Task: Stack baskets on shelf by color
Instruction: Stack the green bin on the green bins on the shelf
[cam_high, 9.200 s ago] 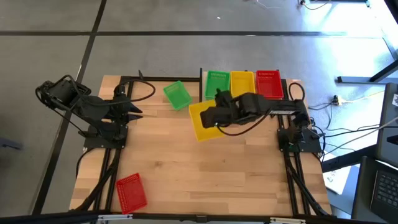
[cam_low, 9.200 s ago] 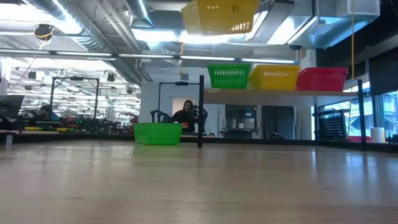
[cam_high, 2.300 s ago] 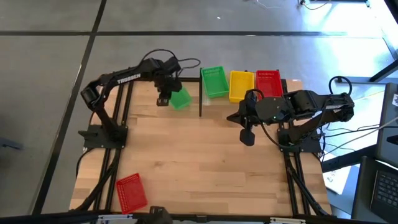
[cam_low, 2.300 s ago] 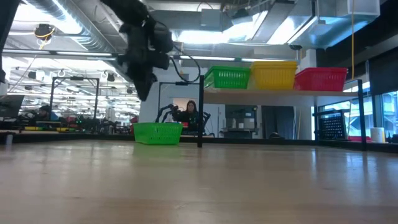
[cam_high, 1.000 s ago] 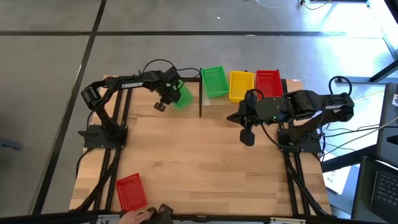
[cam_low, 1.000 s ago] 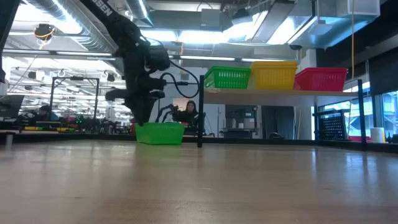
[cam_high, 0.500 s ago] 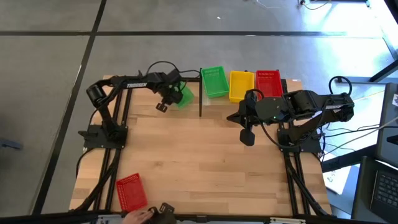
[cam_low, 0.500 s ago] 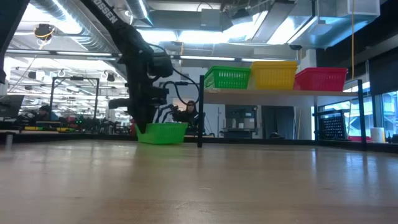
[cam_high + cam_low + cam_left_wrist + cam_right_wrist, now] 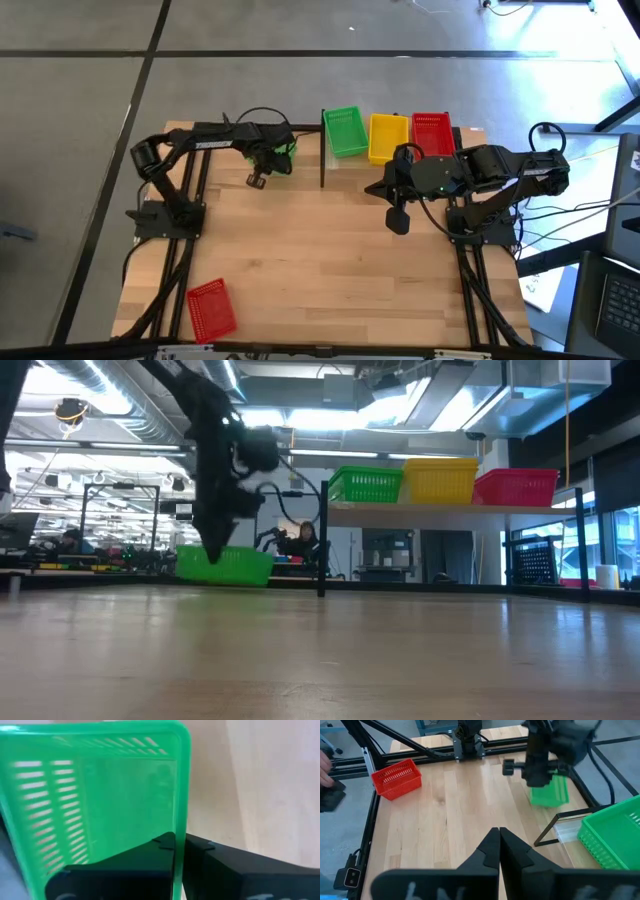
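My left gripper [image 9: 268, 158] is shut on a green basket [image 9: 222, 564] at the far left-centre of the table, just left of the shelf's dark post [image 9: 322, 150]. On the shelf [image 9: 450, 508] stand a green basket [image 9: 345, 132], a yellow one [image 9: 388, 137] and a red one [image 9: 432, 133], side by side. Another red basket [image 9: 211, 307] rests on its base near the table's near left corner. My right gripper [image 9: 397, 222] hangs shut over the table's right half, touching nothing. My left gripper pinches one side wall of the green basket at its rim [image 9: 180, 815], with one finger [image 9: 162, 847] inside the basket and the other [image 9: 202, 847] outside. It comes from above, pointing down. The basket stays open side up, low at the tabletop; whether it is lifted clear I cannot tell.
Black frame rails [image 9: 190, 240] and cables run along the table's left and right edges. Bare wood [image 9: 320, 270] lies between the two arms. In the right wrist view a person's hand [image 9: 324, 767] shows beyond the table's edge.
My left gripper has moved toward the table's left edge, and the green basket has gone with it: in the low view it has shifted well to the left and turned somewhat. A hand at the near edge has drawn back out of the high view.
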Controlling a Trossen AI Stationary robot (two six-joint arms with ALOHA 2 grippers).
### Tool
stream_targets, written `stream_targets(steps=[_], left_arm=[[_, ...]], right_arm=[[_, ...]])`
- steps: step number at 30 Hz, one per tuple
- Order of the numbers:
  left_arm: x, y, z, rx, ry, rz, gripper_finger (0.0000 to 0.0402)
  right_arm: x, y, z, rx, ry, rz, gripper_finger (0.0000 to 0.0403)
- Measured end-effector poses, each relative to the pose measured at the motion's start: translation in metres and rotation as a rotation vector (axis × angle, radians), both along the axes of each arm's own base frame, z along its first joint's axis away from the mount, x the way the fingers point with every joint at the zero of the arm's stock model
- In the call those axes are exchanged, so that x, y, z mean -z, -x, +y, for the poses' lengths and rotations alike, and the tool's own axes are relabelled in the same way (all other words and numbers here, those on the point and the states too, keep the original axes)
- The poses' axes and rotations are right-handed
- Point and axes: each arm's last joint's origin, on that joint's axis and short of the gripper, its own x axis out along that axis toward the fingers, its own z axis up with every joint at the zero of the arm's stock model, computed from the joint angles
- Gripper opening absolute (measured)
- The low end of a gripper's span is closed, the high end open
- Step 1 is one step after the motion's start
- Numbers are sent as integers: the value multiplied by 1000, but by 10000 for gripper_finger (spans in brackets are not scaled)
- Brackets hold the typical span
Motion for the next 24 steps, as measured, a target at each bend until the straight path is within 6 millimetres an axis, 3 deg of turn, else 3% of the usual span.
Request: stream_targets(steps=[10, 15, 18, 24], left_arm=[[-85, 32, -39, 10, -289, -153, 0], [-118, 46, -57, 101, -413, -276, 0], [-135, 44, -63, 171, -526, -314, 0], [-194, 26, -64, 237, -626, -462, 0]], right_arm=[[0, 0, 0, -13, 17, 3, 0], [0, 0, 0, -29, 38, 6, 0], [0, 0, 0, -28, 38, 6, 0], [0, 0, 0, -29, 39, 6, 0]])
